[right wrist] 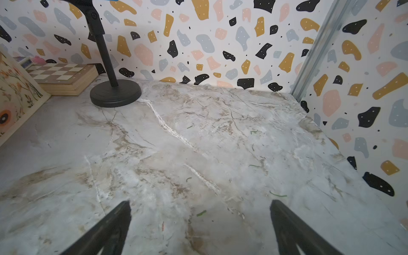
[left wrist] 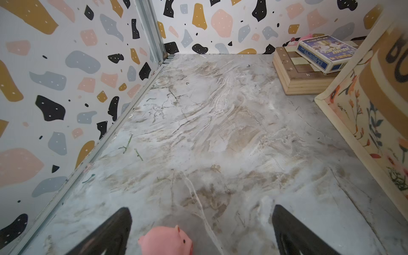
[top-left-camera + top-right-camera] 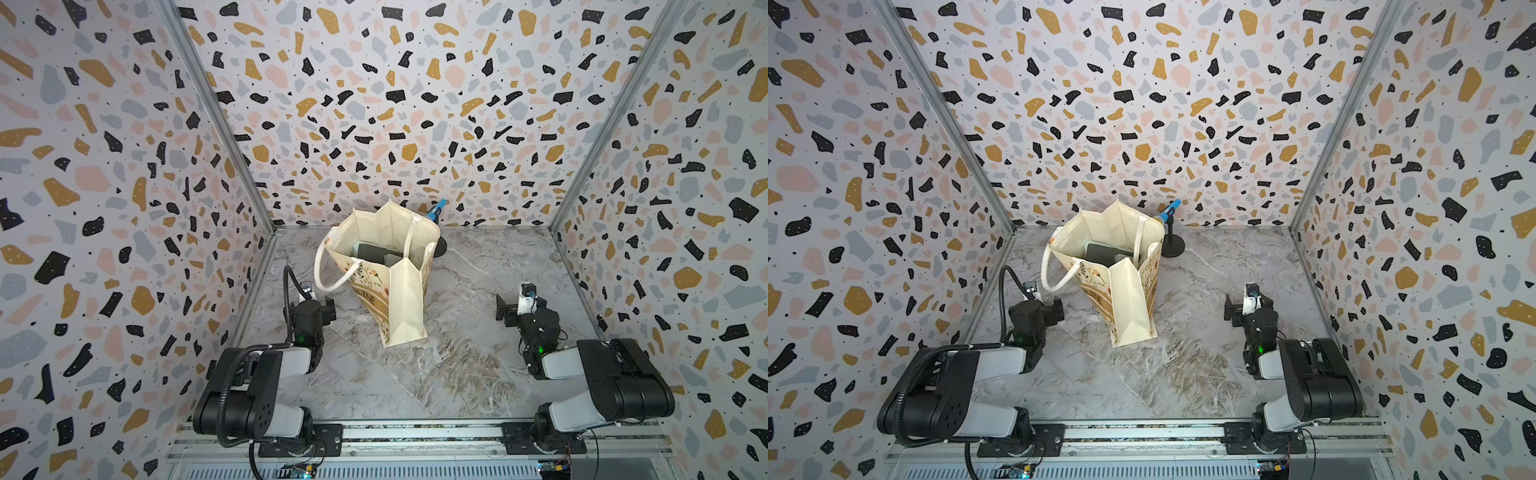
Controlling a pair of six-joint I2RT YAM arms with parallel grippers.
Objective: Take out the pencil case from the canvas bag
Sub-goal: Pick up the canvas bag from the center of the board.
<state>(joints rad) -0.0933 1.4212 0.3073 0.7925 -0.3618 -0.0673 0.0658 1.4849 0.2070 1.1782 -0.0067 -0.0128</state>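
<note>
Top view: the canvas bag (image 3: pixel 405 299) stands upright mid-table toward the far side, mouth open, with dark items (image 3: pixel 376 251) inside. We cannot tell which is the pencil case. Nothing is out yet, so we judge the whole task still to do. The left gripper (image 3: pixel 328 309) and right gripper (image 3: pixel 505 309) sit low, left and right of the bag, clear of it.

Left wrist view: jaws apart and empty. A pink pig toy (image 2: pixel 167 240), cut off, shows between them, ungripped.

Right wrist view: jaws apart over bare table (image 1: pixel 198 143). The bag interior is hidden.
</note>
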